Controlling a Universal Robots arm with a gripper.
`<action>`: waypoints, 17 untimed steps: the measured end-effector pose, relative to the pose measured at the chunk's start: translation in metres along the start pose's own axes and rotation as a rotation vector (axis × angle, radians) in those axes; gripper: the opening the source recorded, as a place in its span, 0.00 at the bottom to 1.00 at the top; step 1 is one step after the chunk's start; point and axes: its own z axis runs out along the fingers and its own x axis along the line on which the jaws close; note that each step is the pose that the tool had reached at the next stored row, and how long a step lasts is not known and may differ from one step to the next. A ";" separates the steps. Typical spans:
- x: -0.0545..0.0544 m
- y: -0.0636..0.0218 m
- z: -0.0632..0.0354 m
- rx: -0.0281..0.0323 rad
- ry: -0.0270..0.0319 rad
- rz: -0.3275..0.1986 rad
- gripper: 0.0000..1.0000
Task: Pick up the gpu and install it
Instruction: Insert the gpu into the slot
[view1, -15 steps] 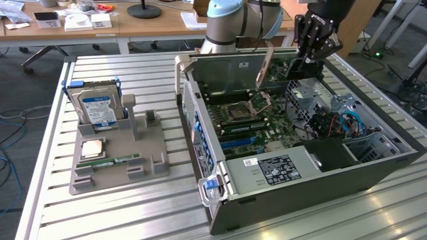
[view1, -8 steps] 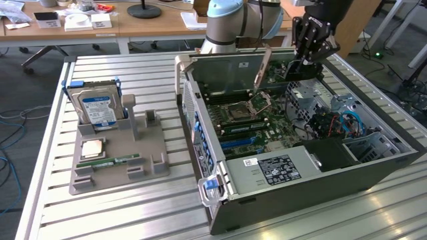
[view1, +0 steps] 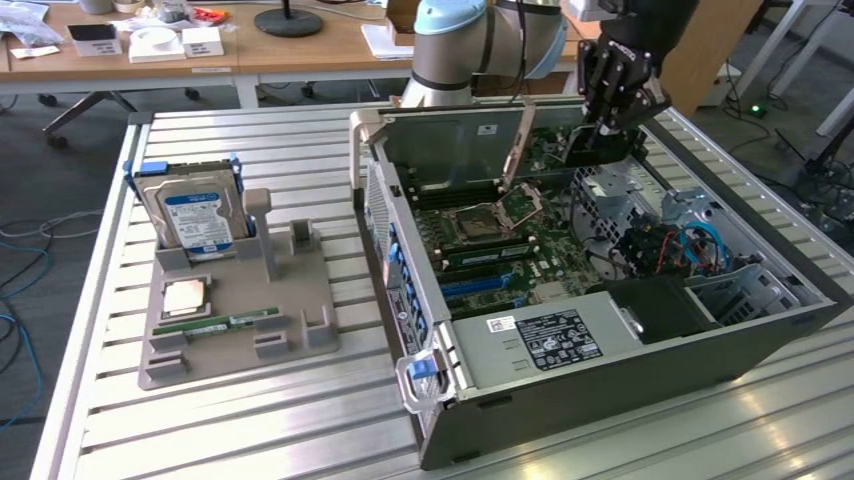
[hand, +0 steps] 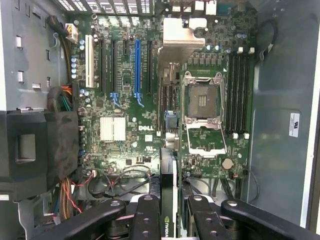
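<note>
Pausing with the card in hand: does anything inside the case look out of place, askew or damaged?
Nothing looks damaged or spilled. One oddity: the CPU socket stands open and empty, its metal cover flipped up. The gripper holds the gpu edge-on above the motherboard.

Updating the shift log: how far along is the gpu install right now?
Done: the gpu is picked up, clamped edge-on in the pincer. In hand: it hangs inside the open case, above the motherboard. Left: seating it. The blue slot and the black slots beside it hold no card, and the gpu touches none of them.
</note>
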 end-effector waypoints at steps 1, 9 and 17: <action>0.000 0.0009 0.0006 0.0022 0.0001 0.000 0.26; 0.000 0.0047 0.0024 0.0053 0.0000 0.001 0.26; 0.000 0.0117 0.0047 0.0054 0.0070 0.007 0.26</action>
